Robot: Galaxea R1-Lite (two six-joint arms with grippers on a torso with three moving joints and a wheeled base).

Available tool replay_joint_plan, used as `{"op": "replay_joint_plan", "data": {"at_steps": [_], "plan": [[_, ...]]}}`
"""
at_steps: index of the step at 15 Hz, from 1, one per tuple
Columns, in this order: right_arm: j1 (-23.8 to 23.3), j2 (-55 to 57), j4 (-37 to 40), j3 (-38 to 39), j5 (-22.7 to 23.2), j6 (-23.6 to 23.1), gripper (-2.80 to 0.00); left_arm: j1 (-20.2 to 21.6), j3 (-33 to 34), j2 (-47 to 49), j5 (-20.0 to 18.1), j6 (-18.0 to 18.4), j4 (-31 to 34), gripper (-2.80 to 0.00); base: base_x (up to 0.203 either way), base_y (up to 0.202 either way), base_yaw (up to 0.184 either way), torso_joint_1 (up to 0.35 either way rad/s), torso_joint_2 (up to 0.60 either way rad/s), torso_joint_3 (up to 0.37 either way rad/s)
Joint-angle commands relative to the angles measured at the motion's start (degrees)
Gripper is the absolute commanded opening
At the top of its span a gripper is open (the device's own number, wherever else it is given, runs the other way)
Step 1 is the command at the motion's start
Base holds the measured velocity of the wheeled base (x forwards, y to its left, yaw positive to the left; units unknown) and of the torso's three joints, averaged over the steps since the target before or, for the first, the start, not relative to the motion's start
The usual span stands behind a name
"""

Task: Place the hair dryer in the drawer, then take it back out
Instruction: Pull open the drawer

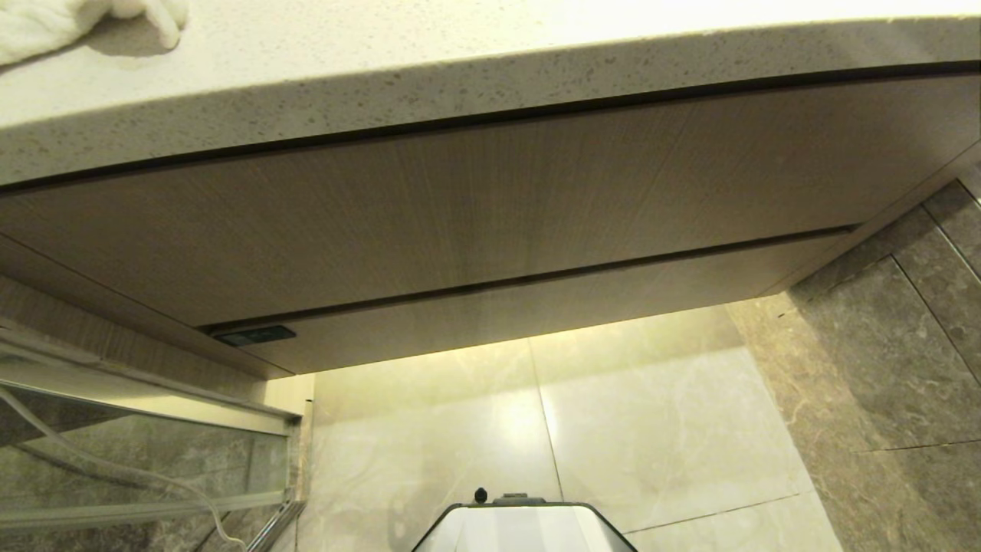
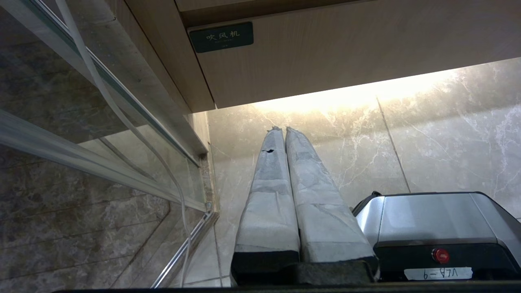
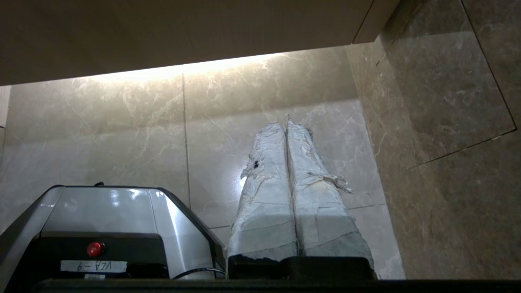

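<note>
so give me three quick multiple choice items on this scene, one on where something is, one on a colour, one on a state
1. Where is the dark label plate?
A. at the lower panel's left end
B. on the floor
C. on the countertop

2. What colour is the button on the robot's base?
A. green
B. red
C. yellow

3. How does the drawer stand?
A. pulled wide open
B. taken out
C. closed, flush under the upper panel

Answers:
1 A: the head view shows it at the left end of the lower wood front.
2 B: both wrist views show a red button.
3 C: only a thin seam parts the fronts. The left pincer and right pincer hang shut over the floor, holding nothing.
</note>
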Motion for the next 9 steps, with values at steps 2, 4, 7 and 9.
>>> {"op": "replay_joint_plan", "data": {"at_steps": [2,4,7,9], "plan": [[0.02,0.51,0.09,-2.3,0.61,-0.05,-2.8,0.0,0.02,-0.09,0.0,0.0,0.02,-2.8,0.0,0.0,0.0,0.0,0.0,0.0],[0.01,4.32,5.85,-12.22,1.67,-0.1,-2.8,0.0,0.02,-0.06,0.0,0.0,0.1,-2.8,0.0,0.0,0.0,0.0,0.0,0.0],[0.28,22.95,20.87,-34.26,5.51,-0.44,-2.8,0.0,-0.06,0.0,0.0,0.0,0.02,-2.8,0.0,0.0,0.0,0.0,0.0,0.0],[0.98,38.37,26.93,-44.03,8.71,-1.46,-2.8,0.0,-0.06,0.0,0.0,0.0,0.11,-2.8,0.0,0.0,0.0,0.0,0.0,0.0]]}}
